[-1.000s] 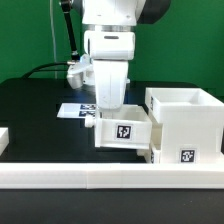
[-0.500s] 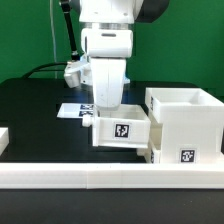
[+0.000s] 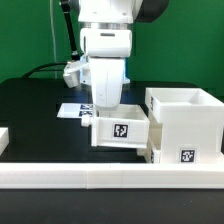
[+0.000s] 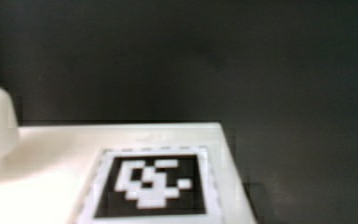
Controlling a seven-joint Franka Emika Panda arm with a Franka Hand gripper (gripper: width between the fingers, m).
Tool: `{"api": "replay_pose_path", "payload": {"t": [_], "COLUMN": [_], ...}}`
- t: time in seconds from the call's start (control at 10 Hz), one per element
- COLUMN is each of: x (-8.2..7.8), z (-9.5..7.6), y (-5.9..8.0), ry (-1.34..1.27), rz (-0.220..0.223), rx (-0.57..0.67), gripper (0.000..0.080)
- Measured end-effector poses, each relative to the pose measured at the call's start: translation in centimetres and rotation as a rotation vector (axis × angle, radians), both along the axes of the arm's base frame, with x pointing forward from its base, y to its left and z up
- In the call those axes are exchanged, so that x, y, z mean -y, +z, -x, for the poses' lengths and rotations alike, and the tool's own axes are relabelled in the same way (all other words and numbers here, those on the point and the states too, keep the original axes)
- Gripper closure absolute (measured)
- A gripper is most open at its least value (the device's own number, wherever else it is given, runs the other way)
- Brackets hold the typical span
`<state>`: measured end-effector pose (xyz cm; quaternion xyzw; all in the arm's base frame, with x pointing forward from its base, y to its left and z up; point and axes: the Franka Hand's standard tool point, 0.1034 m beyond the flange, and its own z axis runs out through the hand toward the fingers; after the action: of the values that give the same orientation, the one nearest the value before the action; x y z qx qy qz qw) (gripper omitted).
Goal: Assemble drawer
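In the exterior view a small white drawer tray with a square tag on its front is held up above the black table. It touches the tall white drawer shell on the exterior view's right. My gripper hangs straight down at the tray's left wall. Its fingertips are hidden behind the tray, so the jaws' state does not show. The wrist view shows a blurred white surface with a black-and-white tag and black table beyond; no fingers show there. A second tray shows low in the shell.
The marker board lies flat behind the tray. A long white rail runs along the front edge. A small white piece sits at the exterior view's left edge. A green wall and cables stand behind.
The arm's hand has shifted slightly toward the exterior view's left over the last second. The tray has moved slightly with it; the shell has not moved.
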<state>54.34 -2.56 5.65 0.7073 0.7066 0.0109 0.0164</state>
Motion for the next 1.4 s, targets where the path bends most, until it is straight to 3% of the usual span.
{"api": "replay_pose_path", "payload": {"t": [0.3,0.6,1.1,1.4], "x": [1.7,1.6,-0.7,-0.5], "z": [0.1,0.2,-0.4,0.0], "y": [-0.1,-0.2,0.0,-0.6], "ry": [0.004,0.009,-0.033,-0.039], "rz": [-0.054,-0.053,-0.061,-0.063], "rx": [0.002,0.001,0.004,-0.007], "gripper": [0.0757,0.0757,0.0757,0.0757]}}
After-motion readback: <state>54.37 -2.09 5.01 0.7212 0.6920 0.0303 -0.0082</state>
